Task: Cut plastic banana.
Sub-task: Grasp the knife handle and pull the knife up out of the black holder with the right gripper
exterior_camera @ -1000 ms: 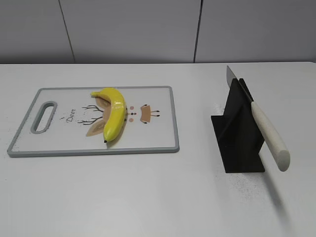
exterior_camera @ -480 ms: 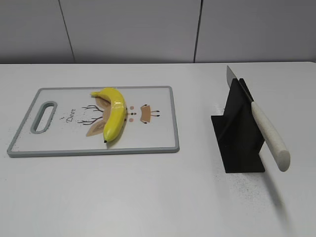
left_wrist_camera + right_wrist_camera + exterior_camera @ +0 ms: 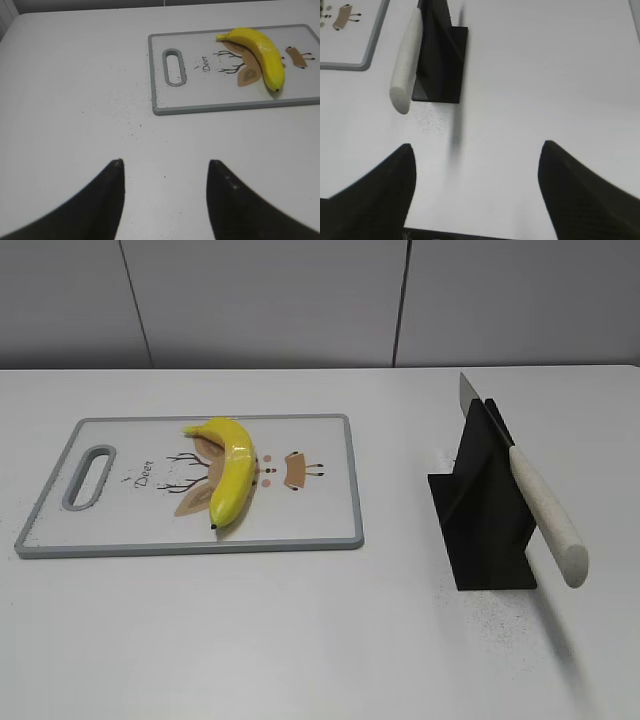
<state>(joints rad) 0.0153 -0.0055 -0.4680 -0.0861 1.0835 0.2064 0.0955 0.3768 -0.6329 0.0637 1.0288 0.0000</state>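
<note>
You are looking across a white tabletop (image 3: 300, 640) at two groups of things. At about nine o'clock from the middle lies a white cutting board (image 3: 300, 525) with a grey rim, its handle slot at the far left and a small deer drawing printed on it. The yellow plastic banana (image 3: 232, 475) rests whole on the middle of that board, curved, its dark tip pointing toward you. At about three o'clock, well apart from the board, stands a black knife stand (image 3: 485, 520). A knife (image 3: 540, 505) lies tilted in it, blade tip up and away from you, pale handle sloping down toward you past the stand's edge. Neither arm shows in the exterior view. Your left gripper (image 3: 165, 172) hovers above bare tabletop with its jaws spread and nothing between them; the board and banana sit at about one o'clock in its view. Your right gripper (image 3: 477, 155) also has its jaws spread wide and empty, with the stand and knife handle at about eleven o'clock.
</note>
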